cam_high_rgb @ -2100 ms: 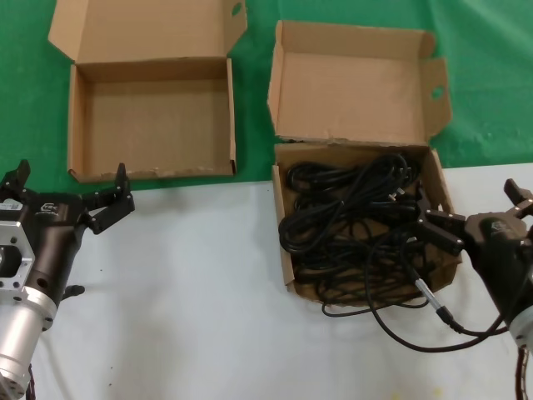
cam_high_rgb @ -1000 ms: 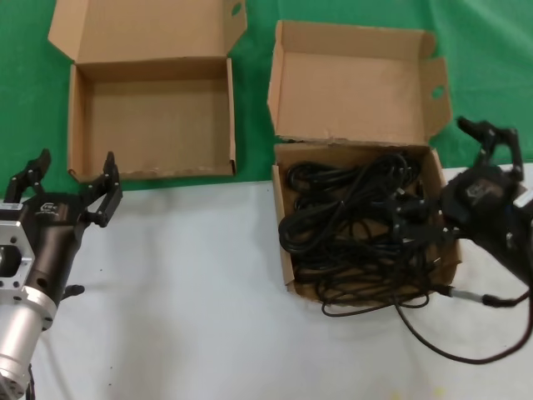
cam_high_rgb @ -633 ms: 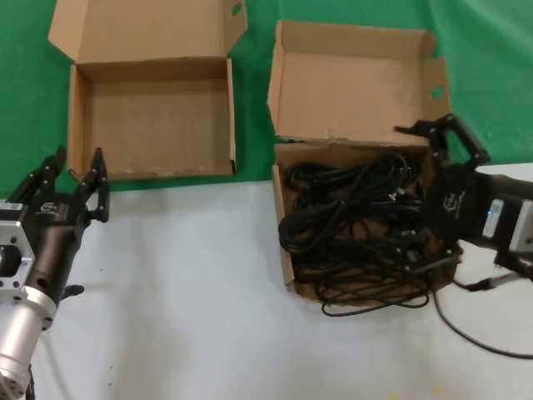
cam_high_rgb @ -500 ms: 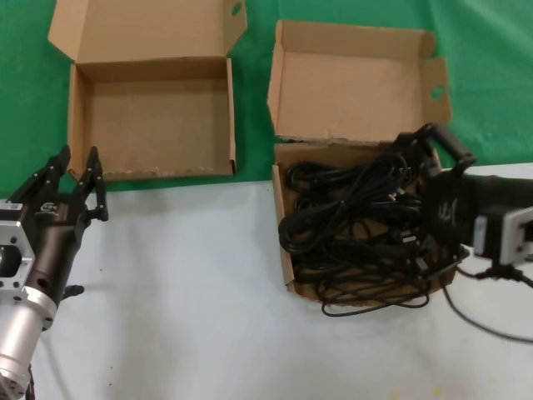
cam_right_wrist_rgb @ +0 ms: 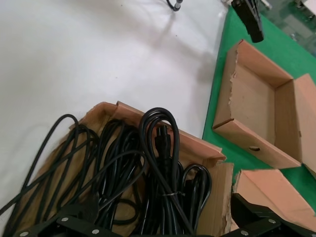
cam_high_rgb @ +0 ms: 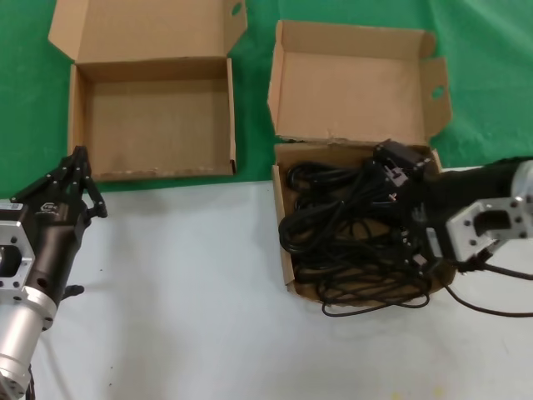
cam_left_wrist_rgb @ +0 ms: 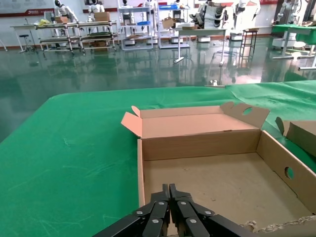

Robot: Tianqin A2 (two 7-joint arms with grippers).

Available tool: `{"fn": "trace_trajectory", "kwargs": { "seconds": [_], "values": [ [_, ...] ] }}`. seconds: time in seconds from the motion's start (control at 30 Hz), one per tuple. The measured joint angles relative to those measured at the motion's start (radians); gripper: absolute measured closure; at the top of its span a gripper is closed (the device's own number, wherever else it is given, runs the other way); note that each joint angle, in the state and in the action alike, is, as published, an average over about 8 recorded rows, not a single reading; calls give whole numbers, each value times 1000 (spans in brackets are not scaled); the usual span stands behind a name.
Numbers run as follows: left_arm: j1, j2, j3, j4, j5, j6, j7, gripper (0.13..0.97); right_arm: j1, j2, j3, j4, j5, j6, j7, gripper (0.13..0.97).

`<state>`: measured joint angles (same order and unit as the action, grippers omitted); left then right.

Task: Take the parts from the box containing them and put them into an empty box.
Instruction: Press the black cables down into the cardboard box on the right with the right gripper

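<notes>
Jaws spread on the right gripper (cam_high_rgb: 398,163), pressed together and empty on the left gripper (cam_high_rgb: 77,171)

Right fingers stand wide over the black cables (cam_high_rgb: 354,229), which lie tangled in the squarish box (cam_high_rgb: 285,250) at the 3 o'clock side of the head view; nothing is clamped between them, and the right wrist view shows the bundles (cam_right_wrist_rgb: 153,173) packed below both fingers (cam_right_wrist_rgb: 54,228). Part of one cable spills over the box's near wall onto the white tabletop (cam_high_rgb: 191,300). That box's lid (cam_high_rgb: 354,83) lies folded back at 12 o'clock of the gripper. At 10 o'clock the wider box (cam_high_rgb: 75,125) sits on green cloth (cam_high_rgb: 25,100), bare inside, and the left gripper rests just short of its near wall, fingertips (cam_left_wrist_rgb: 169,190) touching each other in the left wrist view, aimed at that box (cam_left_wrist_rgb: 139,163)
</notes>
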<state>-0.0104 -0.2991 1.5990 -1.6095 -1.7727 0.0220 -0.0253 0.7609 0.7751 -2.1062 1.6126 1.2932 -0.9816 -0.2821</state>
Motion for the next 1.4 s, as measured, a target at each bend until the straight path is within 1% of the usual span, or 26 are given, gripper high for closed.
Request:
{"fn": "trace_trajectory", "kwargs": {
  "seconds": [0.27,0.53,0.57,0.83,0.87,1.13,1.17,1.4],
  "values": [
    [0,0,0,0,0,0,0,943,63,-86,-37,-85,-60,-17,-10,170],
    [0,0,0,0,0,0,0,952,92,-121,-52,-127,-96,-18,-34,277],
    [0,0,0,0,0,0,0,952,94,-123,-53,-130,-100,-18,-36,277],
    [0,0,0,0,0,0,0,952,104,-140,-60,-151,-122,-21,-44,450],
    [0,0,0,0,0,0,0,952,106,-142,-60,-154,-124,-21,-44,450],
    [0,0,0,0,0,0,0,952,110,-149,-67,-160,-146,-29,-41,664],
    [0,0,0,0,0,0,0,952,110,-149,-68,-160,-148,-30,-40,664],
    [0,0,0,0,0,0,0,952,112,-153,-69,-162,-161,-34,-36,802]
  ]
}}
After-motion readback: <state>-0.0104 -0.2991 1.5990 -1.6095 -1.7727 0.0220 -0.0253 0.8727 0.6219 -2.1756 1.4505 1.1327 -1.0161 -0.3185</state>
